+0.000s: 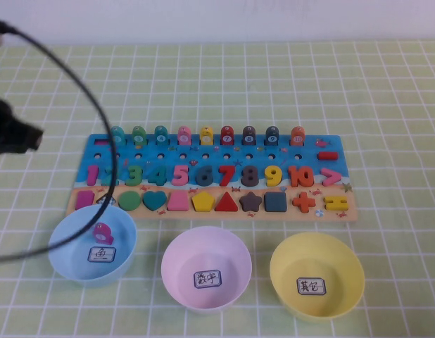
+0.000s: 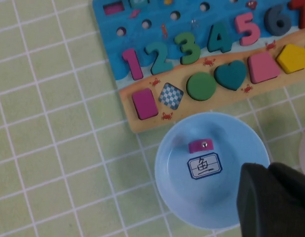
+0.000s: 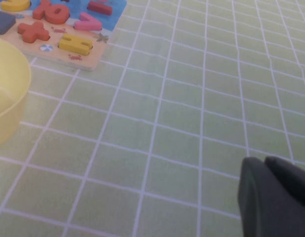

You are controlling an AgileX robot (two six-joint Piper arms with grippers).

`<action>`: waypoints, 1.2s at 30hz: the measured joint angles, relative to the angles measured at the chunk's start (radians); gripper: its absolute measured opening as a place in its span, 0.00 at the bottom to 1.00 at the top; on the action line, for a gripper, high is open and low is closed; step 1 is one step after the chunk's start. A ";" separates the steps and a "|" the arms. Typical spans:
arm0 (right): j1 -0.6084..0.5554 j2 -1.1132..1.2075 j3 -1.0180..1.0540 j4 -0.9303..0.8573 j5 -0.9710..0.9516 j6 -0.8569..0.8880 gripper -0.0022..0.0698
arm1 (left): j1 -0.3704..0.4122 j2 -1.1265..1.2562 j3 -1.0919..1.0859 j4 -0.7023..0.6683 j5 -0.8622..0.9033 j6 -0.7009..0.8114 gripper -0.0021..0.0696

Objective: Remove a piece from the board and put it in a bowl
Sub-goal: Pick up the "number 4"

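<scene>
Puzzle board [image 1: 210,176] lies across the middle of the green checked tablecloth [image 1: 386,91], with a far row of ringed pegs, a middle row of coloured numbers one to ten, and a near row of shapes: a magenta rectangle, then a bare checkered diamond slot [image 2: 171,95], a green circle, a teal heart, a pink trapezoid, a yellow pentagon, a red triangle, a dark star, a dark square and orange and yellow signs. Three bowls stand in a line just near the board. The blue bowl [image 1: 66,239] is on the left, its rim touching or just overlapping the board's near edge, and it holds a small magenta piece [image 1: 101,232] resting on its floor just beyond a paper label. The pink bowl [image 1: 177,253] stands in the centre and the yellow bowl [image 1: 344,282] on the right, each with only its label inside.

At the left edge of the scene, to the far left of the board and well above the table, the left gripper [image 1: 13,135] shows as a dark mass with a black cable [image 1: 98,113] looping from it down over the blue bowl. Its fingers [image 2: 273,200] appear in the left wrist view close together with nothing between them, hanging over the near right rim of the blue bowl. The right gripper [image 3: 276,197] is out of the overhead view; its wrist view puts it over bare cloth to the right of the yellow bowl and the board's right end, fingers likewise together and holding nothing.
</scene>
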 joint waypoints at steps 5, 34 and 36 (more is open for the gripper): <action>0.000 0.000 0.000 0.000 0.000 0.000 0.01 | -0.023 0.266 -0.210 0.004 0.098 0.004 0.02; 0.000 0.000 0.000 0.000 0.000 0.000 0.01 | -0.265 0.773 -0.538 0.168 0.108 -0.201 0.28; 0.000 0.000 0.000 0.000 0.000 0.000 0.01 | -0.265 0.801 -0.538 0.168 0.108 -0.223 0.41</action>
